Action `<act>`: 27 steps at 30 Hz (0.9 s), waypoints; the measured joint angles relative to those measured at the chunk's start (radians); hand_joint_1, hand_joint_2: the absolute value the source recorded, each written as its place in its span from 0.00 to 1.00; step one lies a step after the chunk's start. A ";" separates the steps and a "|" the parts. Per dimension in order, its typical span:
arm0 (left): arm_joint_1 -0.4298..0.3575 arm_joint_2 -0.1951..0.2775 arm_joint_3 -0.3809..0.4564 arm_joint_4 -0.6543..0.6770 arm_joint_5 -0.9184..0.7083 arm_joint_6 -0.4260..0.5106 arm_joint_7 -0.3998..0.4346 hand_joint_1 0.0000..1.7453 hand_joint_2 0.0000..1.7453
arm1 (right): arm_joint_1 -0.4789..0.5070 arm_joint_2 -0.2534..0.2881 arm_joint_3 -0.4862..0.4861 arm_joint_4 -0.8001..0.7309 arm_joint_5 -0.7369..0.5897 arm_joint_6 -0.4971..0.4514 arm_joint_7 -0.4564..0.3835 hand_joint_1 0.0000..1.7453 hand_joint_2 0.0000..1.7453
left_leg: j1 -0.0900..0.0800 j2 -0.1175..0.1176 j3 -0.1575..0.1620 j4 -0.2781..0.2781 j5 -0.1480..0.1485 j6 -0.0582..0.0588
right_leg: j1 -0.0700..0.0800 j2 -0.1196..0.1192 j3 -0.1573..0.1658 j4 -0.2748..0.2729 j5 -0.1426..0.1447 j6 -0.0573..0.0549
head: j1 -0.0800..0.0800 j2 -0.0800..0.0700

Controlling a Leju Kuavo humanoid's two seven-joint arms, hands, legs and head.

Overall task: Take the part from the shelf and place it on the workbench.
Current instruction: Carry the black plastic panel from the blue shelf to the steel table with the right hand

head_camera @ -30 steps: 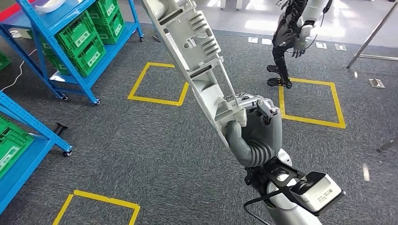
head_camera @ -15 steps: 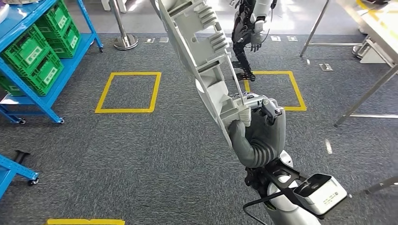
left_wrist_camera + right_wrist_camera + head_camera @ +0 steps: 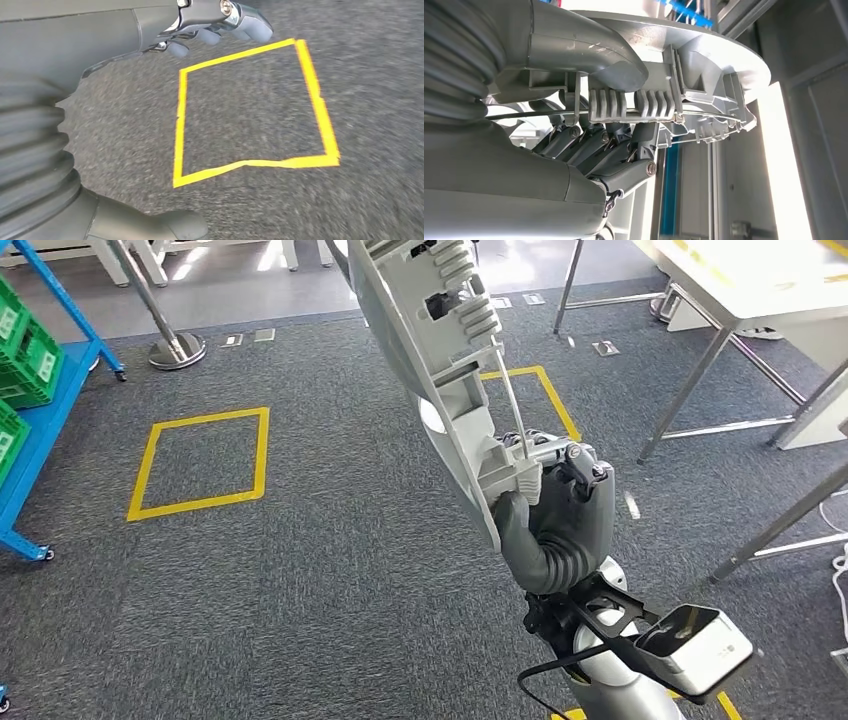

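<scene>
In the head view, my right hand [image 3: 555, 525] grips the lower end of a long pale grey moulded plastic part [image 3: 440, 360], which slants up and away to the top edge of the picture. Seen from the right wrist, the thumb and dark fingers [image 3: 619, 150] clamp the ribbed edge of the part [image 3: 704, 55]. The workbench [image 3: 770, 285], a pale top on metal legs, stands at the far right. My left hand [image 3: 75, 60] hangs above the carpet with its fingers [image 3: 240, 22] apart and nothing in it.
A blue shelf [image 3: 40, 370] with green crates [image 3: 20, 350] is at the left edge. A yellow taped square [image 3: 200, 460] marks the grey carpet. A post with a round base [image 3: 175, 345] stands far left. Slanted metal table legs [image 3: 690, 390] cross the right side.
The whole view has swung right: the shelf slid off to the left and the workbench came in at the top right. My right hand still holds the part the same way.
</scene>
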 joint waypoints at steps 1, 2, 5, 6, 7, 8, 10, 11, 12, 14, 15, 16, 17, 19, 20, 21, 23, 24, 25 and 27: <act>0.000 -0.001 -0.001 0.000 -0.004 0.000 0.001 0.00 1.00 | -0.001 0.003 0.000 0.000 0.003 0.000 0.000 0.95 1.00 | 0.003 -0.031 -0.016 0.039 -0.027 -0.005 | -0.003 0.012 0.000 -0.002 0.002 -0.005 | 0.000 0.000; 0.000 -0.002 -0.002 0.001 -0.007 0.000 0.004 0.00 1.00 | -0.001 0.005 0.000 0.000 0.004 0.000 0.000 0.95 1.00 | 0.005 -0.063 -0.043 0.099 -0.061 -0.007 | -0.002 0.023 -0.001 -0.003 0.003 -0.009 | -0.001 0.000; 0.008 -0.006 -0.002 0.003 -0.012 0.000 0.014 0.00 1.00 | -0.001 0.011 0.000 0.001 0.007 0.007 0.000 0.95 1.00 | 0.007 -0.089 -0.125 0.260 -0.116 -0.008 | 0.000 0.065 -0.005 -0.002 0.005 -0.012 | 0.001 0.000; 0.010 -0.007 -0.002 0.004 -0.013 0.000 0.016 0.00 1.00 | -0.001 0.011 0.000 0.002 0.006 0.009 0.000 0.95 1.00 | 0.007 -0.091 -0.126 0.253 -0.095 -0.005 | 0.000 0.081 -0.005 -0.001 0.005 -0.012 | 0.002 0.000; 0.011 -0.008 -0.002 0.004 -0.013 0.000 0.018 0.00 1.00 | -0.001 0.012 0.000 0.002 0.005 0.010 0.000 0.95 1.00 | 0.007 -0.098 -0.108 0.205 -0.057 -0.002 | 0.000 0.096 -0.004 0.000 0.005 -0.012 | 0.002 0.000; 0.012 -0.008 -0.002 0.004 -0.013 0.000 0.019 0.00 1.00 | -0.001 0.013 0.000 0.003 0.003 0.011 0.000 0.95 1.00 | 0.008 -0.116 -0.082 0.135 -0.013 0.002 | -0.001 0.111 -0.003 0.001 0.005 -0.010 | 0.002 0.000; 0.013 -0.007 -0.002 0.004 -0.013 0.001 0.020 0.00 1.00 | -0.003 0.015 0.000 0.003 0.001 0.012 0.000 0.95 1.00 | 0.009 -0.164 -0.039 0.023 0.037 0.008 | -0.002 0.137 -0.005 0.002 0.008 -0.001 | 0.001 0.000; 0.014 -0.007 -0.002 0.005 -0.013 0.002 0.020 0.00 1.00 | -0.003 0.017 0.000 0.004 0.001 0.012 0.000 0.95 1.00 | 0.009 -0.179 -0.030 -0.001 0.042 0.010 | -0.004 0.149 -0.009 0.001 0.011 0.006 | 0.001 0.000; 0.014 -0.007 -0.002 0.005 -0.013 0.002 0.021 0.00 1.00 | -0.004 0.017 0.001 0.004 0.001 0.012 0.000 0.95 1.00 | 0.007 -0.180 -0.027 -0.005 0.039 0.012 | -0.006 0.161 -0.013 -0.001 0.015 0.014 | 0.001 0.000; 0.014 -0.008 -0.002 0.005 -0.013 0.002 0.021 0.00 1.00 | -0.002 0.017 0.001 0.005 0.005 0.012 0.000 0.95 1.00 | 0.006 -0.155 -0.023 -0.014 0.045 0.022 | -0.008 0.176 -0.020 -0.005 0.022 0.028 | 0.001 0.000; 0.013 -0.009 -0.002 0.004 -0.012 0.002 0.020 0.00 1.00 | -0.002 0.017 0.001 0.005 0.008 0.013 0.000 0.95 1.00 | 0.007 -0.141 -0.021 -0.020 0.050 0.030 | -0.006 0.159 -0.028 0.006 0.014 0.031 | 0.003 0.000; 0.013 -0.009 -0.002 0.004 -0.012 0.002 0.019 0.00 1.00 | -0.004 0.017 0.001 0.005 0.011 0.014 0.000 0.95 1.00 | 0.008 -0.126 -0.020 -0.026 0.054 0.037 | -0.002 0.130 -0.044 0.037 -0.007 0.033 | 0.006 0.000; 0.013 -0.009 -0.002 0.003 -0.012 0.002 0.017 0.00 1.00 | -0.006 0.018 0.002 0.005 0.013 0.014 0.000 0.95 1.00 | 0.008 -0.111 -0.020 -0.030 0.057 0.042 | 0.001 0.094 -0.069 0.091 -0.038 0.034 | 0.010 0.000; 0.016 -0.008 -0.002 0.003 -0.012 0.002 0.015 0.00 1.00 | -0.011 0.018 0.003 0.006 0.019 0.014 0.000 0.95 1.00 | 0.003 -0.080 -0.023 -0.029 0.058 0.047 | 0.005 0.051 -0.128 0.224 -0.099 0.037 | 0.015 0.000; 0.017 -0.008 -0.002 0.003 -0.013 0.001 0.015 0.00 1.00 | -0.011 0.019 0.003 0.007 0.022 0.013 0.000 0.95 1.00 | 0.002 -0.064 -0.024 -0.028 0.057 0.048 | 0.005 0.045 -0.144 0.266 -0.111 0.037 | 0.016 0.000; 0.016 -0.008 -0.002 0.003 -0.014 -0.001 0.015 0.00 1.00 | -0.011 0.020 0.004 0.008 0.026 0.013 0.000 0.95 1.00 | 0.001 -0.048 -0.024 -0.026 0.055 0.048 | 0.005 0.042 -0.142 0.271 -0.106 0.037 | 0.016 0.000; 0.013 -0.008 -0.002 0.003 -0.017 -0.004 0.015 0.00 1.00 | -0.011 0.020 0.004 0.010 0.033 0.011 0.000 0.95 1.00 | 0.000 -0.021 -0.024 -0.022 0.050 0.047 | 0.006 0.021 -0.074 0.162 -0.052 0.035 | 0.016 0.000; 0.012 -0.008 -0.002 0.002 -0.018 -0.006 0.014 0.00 1.00 | -0.012 0.021 0.004 0.011 0.034 0.010 0.000 0.95 1.00 | -0.001 -0.010 -0.023 -0.019 0.048 0.044 | 0.009 -0.001 -0.032 0.091 -0.031 0.030 | 0.017 0.000; 0.010 -0.007 -0.002 0.002 -0.019 -0.007 0.014 0.00 1.00 | -0.012 0.022 0.004 0.011 0.035 0.009 0.000 0.95 1.00 | -0.003 -0.001 -0.023 -0.016 0.045 0.040 | 0.013 -0.021 0.000 0.034 -0.014 0.025 | 0.016 0.000; 0.008 -0.007 -0.002 0.002 -0.021 -0.008 0.014 0.00 1.00 | -0.013 0.023 0.004 0.012 0.035 0.008 0.000 0.95 1.00 | -0.006 0.015 -0.020 -0.015 0.042 0.030 | 0.021 -0.036 0.016 -0.003 -0.009 0.014 | 0.015 0.000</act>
